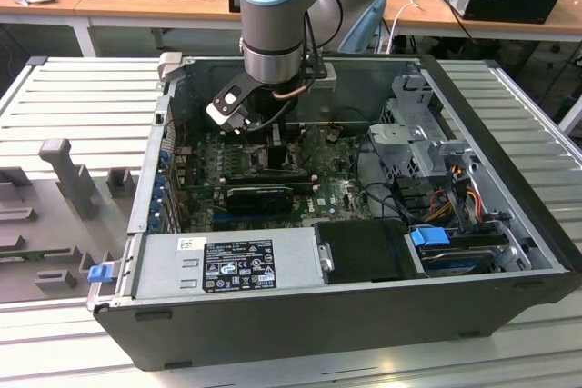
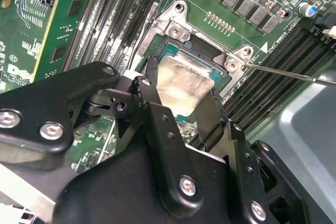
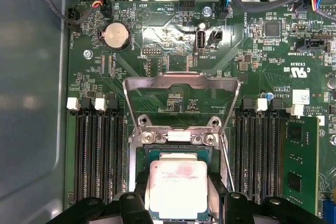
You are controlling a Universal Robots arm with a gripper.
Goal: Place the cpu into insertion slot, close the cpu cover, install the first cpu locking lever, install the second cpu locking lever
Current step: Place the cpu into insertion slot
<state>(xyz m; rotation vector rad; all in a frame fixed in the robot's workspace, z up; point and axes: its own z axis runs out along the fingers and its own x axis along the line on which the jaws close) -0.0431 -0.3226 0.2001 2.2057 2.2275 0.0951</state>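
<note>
Your gripper [image 2: 182,92] clasps the silver-topped chip [image 2: 186,77] by opposite edges, its black fingers [image 2: 152,85] holding it at the square socket [image 2: 176,27] on the green board [image 2: 239,32]. Long black memory slots [image 2: 113,19] flank the socket on both sides, and a thin metal lever [image 2: 289,74] juts from its corner above the grey case wall [image 2: 310,124].

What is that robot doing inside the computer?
A robot arm is reaching down into an open computer case. Its claw holds a small silver chip right at the square socket on the green board. The socket's metal cover is flipped up and open, so nothing is closed over the chip yet.
</note>
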